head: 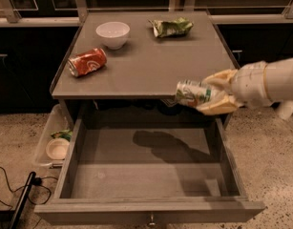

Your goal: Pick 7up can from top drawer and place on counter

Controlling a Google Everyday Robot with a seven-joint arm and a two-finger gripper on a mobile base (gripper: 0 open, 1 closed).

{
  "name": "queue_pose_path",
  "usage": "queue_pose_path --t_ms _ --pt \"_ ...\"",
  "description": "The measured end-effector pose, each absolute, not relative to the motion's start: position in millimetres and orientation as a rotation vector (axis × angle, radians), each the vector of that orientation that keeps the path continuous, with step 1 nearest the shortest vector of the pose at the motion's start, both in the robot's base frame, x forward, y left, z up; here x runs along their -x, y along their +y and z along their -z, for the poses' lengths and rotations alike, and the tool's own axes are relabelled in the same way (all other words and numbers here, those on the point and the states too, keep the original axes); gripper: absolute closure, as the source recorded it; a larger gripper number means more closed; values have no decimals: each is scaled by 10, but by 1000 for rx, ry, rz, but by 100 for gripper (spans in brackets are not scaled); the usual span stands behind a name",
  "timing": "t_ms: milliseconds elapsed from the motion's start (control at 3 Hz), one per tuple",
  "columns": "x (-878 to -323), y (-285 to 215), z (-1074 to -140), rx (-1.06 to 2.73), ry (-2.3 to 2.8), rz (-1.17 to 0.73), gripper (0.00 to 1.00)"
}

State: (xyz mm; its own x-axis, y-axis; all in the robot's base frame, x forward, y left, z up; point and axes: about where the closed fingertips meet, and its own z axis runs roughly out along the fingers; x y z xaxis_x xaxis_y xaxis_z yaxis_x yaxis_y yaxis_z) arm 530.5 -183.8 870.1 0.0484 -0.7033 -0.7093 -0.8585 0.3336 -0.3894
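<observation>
My gripper comes in from the right and is shut on the 7up can, a silver-white and green can held on its side. The can hangs in the air above the open top drawer, level with the front edge of the counter at its right side. The drawer is pulled far out and nothing lies inside it; the can's shadow falls on its floor. The knob shows at the bottom of its front panel.
On the counter lie an orange-red soda can on its side at the left, a white bowl behind it, and a crumpled green bag at the back right. A clear plastic bin with small items stands left of the drawer. A black cable runs across the floor.
</observation>
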Motion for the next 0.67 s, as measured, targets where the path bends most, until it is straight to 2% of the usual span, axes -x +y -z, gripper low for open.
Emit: queue_pose_path --t_ms 667 --pt "-5767 -2082 -9546 1418 1606 -107 100"
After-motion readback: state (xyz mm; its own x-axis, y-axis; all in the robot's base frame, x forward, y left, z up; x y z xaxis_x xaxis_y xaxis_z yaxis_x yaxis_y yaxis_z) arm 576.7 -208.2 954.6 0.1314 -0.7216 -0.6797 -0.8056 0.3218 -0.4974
